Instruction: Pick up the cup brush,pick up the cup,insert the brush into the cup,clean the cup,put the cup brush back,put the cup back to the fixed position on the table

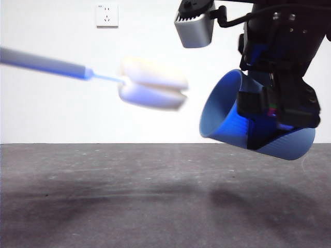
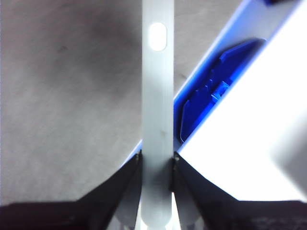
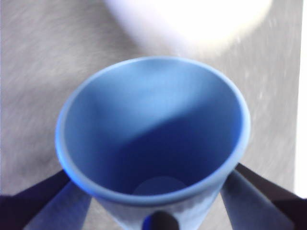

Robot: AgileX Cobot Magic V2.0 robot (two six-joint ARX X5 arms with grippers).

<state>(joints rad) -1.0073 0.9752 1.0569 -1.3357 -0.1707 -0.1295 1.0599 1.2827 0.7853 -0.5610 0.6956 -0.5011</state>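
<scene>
while the table point(image 1: 155, 196) spreads dark grey and scuffed across the lower half of the front view, with soft shadows on it under the raised things, nothing of the task rests on its surface. above it, the right arm comes in big and black from the upper right, and the right gripper point(image 1: 276, 111) is closed around the cup point(image 1: 227, 116), its jaws pressing the ribbed wall on either side. the blue cup hangs clear of the table, tipped well over so its open mouth faces left and slightly up, base toward the right. in the right wrist view the cup point(image 3: 153, 139) fills the middle, its smooth rim and empty inside plain to see, one jaw against each side of it.

the cup brush point(image 1: 150, 82) is held in the air to the left of the cup, lying almost level, its pale-yellow sponge head pointing at the cup's mouth, near it but still outside and not touching. the left gripper point(image 2: 157, 160) is clamped narrow on the grey handle point(image 2: 157, 110), which runs straight out between the jaws.
</scene>
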